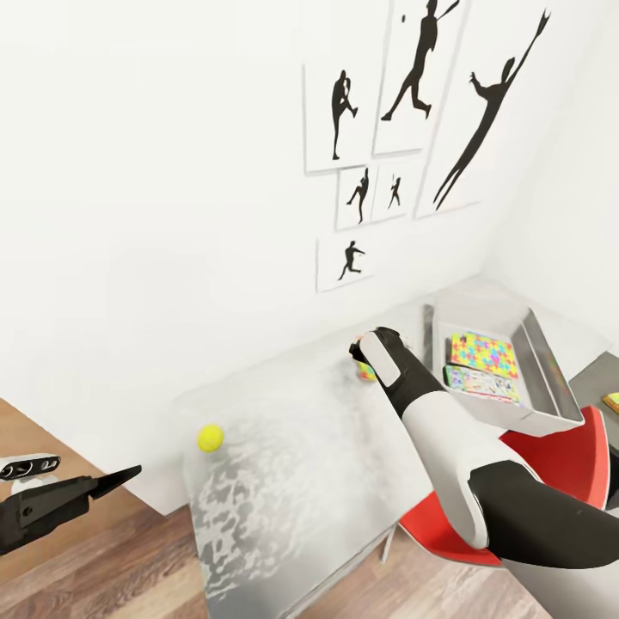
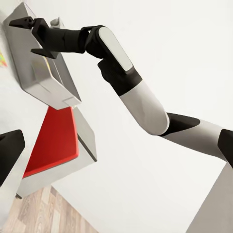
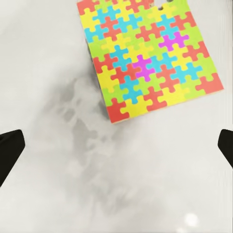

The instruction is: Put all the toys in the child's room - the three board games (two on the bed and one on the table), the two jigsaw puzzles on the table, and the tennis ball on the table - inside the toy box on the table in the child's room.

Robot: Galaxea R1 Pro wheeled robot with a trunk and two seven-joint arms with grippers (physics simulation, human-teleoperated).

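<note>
Where the glossy table (image 3: pixel 58 194) gleams, a flat square jigsaw puzzle (image 3: pixel 150 56) lies.

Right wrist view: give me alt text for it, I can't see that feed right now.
A jigsaw puzzle, a flat square of interlocking yellow, blue, red, green and pink pieces, lies on the pale grey table, ahead of the right gripper. The gripper's dark fingertips sit wide apart at the picture's edges, open and holding nothing.
</note>
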